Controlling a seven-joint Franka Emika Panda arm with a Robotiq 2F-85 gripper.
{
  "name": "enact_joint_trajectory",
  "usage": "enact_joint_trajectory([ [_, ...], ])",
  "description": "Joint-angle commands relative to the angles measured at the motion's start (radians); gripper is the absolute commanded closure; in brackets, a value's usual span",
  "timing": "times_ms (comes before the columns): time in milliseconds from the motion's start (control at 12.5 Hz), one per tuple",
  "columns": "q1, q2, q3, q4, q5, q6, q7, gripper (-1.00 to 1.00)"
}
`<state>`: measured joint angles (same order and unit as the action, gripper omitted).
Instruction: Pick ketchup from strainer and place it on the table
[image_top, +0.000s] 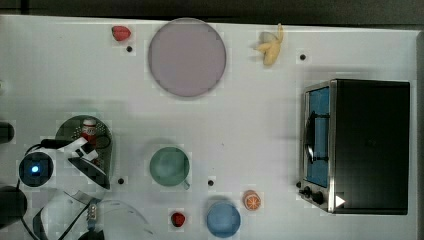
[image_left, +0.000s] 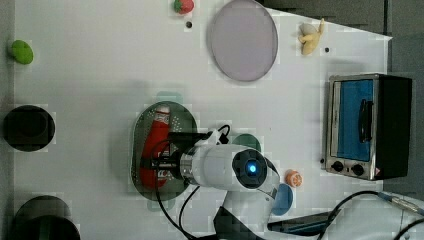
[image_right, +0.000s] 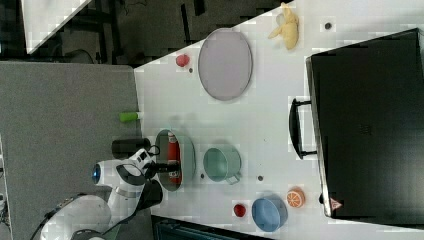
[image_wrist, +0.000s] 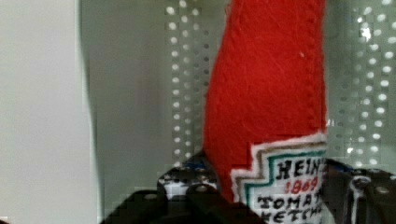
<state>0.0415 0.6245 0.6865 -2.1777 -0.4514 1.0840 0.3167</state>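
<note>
The red felt ketchup bottle with white cap and label (image_left: 154, 150) lies lengthwise inside the pale green perforated plastic strainer (image_left: 137, 145), at the left view's left-centre. The robot's gripper (image_left: 159, 165) reaches into the basin across the bottle's lower body; the fingers (image_wrist: 187, 193) flank the label on either side, probably to grip its narrow width. They already pinch it. The white table (image_left: 100, 60) nearby offers room.

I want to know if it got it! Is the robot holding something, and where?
Its gripper sits around the ketchup at the label; a firm hold cannot be told.
</note>
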Motion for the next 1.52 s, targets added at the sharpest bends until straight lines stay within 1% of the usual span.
enact_joint_trajectory([
  [80,-0.024,-0.112,0.057,-0.005,0.028,-0.008,0.05,-0.21],
  [320,-0.1,-0.243,0.154,0.002,0.184,-0.051,0.05,-0.21],
  [480,-0.151,-0.328,0.203,0.025,0.291,-0.128,0.035,-0.21],
  [640,-0.189,-0.397,0.221,0.068,0.383,-0.253,-0.021,-0.21],
  [880,-0.251,-0.46,0.206,0.157,0.501,-0.467,-0.213,-0.21],
  [1120,-0.321,-0.486,0.143,0.242,0.515,-0.58,-0.317,-0.21],
  [1280,-0.36,-0.497,0.081,0.277,0.514,-0.6,-0.359,-0.21],
  [1520,-0.403,-0.505,-0.034,0.289,0.513,-0.599,-0.426,-0.21],
])
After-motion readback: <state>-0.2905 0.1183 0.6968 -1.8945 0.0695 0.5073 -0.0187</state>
